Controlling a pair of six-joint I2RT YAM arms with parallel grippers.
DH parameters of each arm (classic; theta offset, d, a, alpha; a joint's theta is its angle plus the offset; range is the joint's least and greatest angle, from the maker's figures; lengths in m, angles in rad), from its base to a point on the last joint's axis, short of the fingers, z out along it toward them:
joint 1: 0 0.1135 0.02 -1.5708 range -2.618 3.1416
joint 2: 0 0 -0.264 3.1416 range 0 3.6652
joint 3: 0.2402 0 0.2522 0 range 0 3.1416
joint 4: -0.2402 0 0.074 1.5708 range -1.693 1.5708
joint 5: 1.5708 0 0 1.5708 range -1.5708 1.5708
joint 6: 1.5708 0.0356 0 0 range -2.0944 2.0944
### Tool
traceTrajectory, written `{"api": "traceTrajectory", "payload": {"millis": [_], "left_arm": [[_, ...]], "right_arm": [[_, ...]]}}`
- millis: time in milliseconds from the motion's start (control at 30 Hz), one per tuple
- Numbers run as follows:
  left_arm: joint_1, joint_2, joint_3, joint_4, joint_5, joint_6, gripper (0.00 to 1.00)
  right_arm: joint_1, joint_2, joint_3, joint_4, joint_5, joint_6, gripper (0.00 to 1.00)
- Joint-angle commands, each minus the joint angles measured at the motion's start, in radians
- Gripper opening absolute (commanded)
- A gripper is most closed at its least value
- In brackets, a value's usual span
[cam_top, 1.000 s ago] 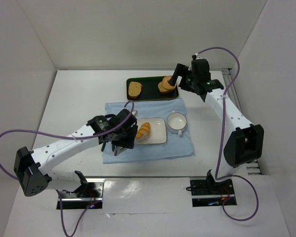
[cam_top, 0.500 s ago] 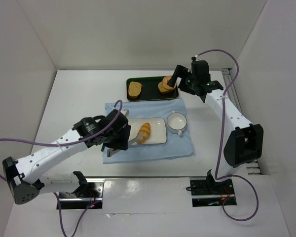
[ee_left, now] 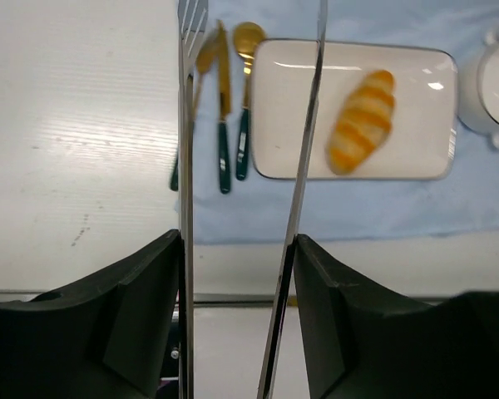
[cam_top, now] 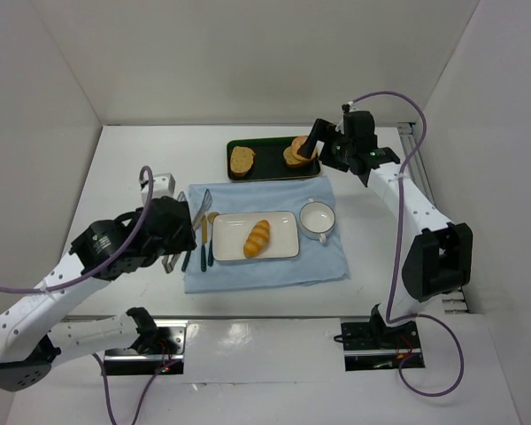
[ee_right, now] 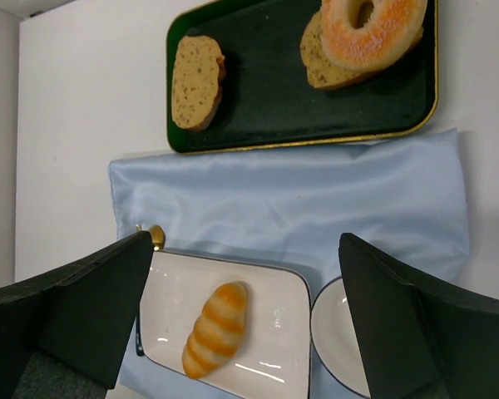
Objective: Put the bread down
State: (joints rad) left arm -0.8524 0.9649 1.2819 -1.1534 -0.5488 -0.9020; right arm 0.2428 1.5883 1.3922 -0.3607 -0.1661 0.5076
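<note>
The bread (cam_top: 257, 237), a ridged golden-orange roll, lies slantwise on the white rectangular plate (cam_top: 283, 223), with nothing touching it. It also shows in the left wrist view (ee_left: 363, 121) and in the right wrist view (ee_right: 215, 329). My left gripper (cam_top: 179, 237) is left of the plate, over the cutlery. It (ee_left: 237, 241) is part open, holding metal tongs (ee_left: 186, 166), whose two blades stand apart with nothing between them. My right gripper (cam_top: 314, 142) hangs open above the green tray. Between its fingers (ee_right: 249, 324) there is nothing.
A blue cloth (cam_top: 265, 266) lies under the plate, a white cup (cam_top: 317, 218) and teal-handled cutlery (ee_left: 224, 141). At the back, a dark green tray (cam_top: 270, 159) holds a toast slice (ee_right: 196, 81) and a donut (ee_right: 370, 29) on more toast. White walls enclose the table.
The left arm has drawn back to the left, away from the plate. The tongs have opened and let go of the bread, which now lies free on the plate. The right arm is still.
</note>
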Motion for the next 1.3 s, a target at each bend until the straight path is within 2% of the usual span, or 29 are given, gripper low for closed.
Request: {"api": "traceTrajectory", "payload": {"millis": [0, 133, 300, 567, 800, 1267], "left_arm": [[0.055, 0.037, -0.058, -0.014, -0.149, -0.038, 0.67], [0.169, 0.06, -0.134, 0.093, -0.109, 0.027, 0.69], [0.329, 0.069, -0.225, 0.288, 0.027, 0.167, 0.69], [0.596, 0.144, -0.311, 0.498, 0.228, 0.337, 0.69], [0.713, 0.254, -0.339, 0.578, 0.325, 0.403, 0.69], [0.776, 0.48, -0.378, 0.646, 0.325, 0.457, 0.67]], "right_arm": [[-0.008, -0.062, -0.038, 0.029, -0.026, 0.011, 1.0], [-0.008, -0.102, -0.07, 0.019, -0.036, 0.011, 1.0], [-0.008, -0.142, -0.088, 0.008, -0.036, 0.011, 1.0], [-0.008, -0.178, -0.098, -0.021, -0.036, 0.011, 1.0], [-0.008, -0.188, -0.107, -0.03, -0.036, 0.011, 1.0], [-0.036, -0.188, -0.107, -0.012, -0.055, 0.02, 1.0]]}}
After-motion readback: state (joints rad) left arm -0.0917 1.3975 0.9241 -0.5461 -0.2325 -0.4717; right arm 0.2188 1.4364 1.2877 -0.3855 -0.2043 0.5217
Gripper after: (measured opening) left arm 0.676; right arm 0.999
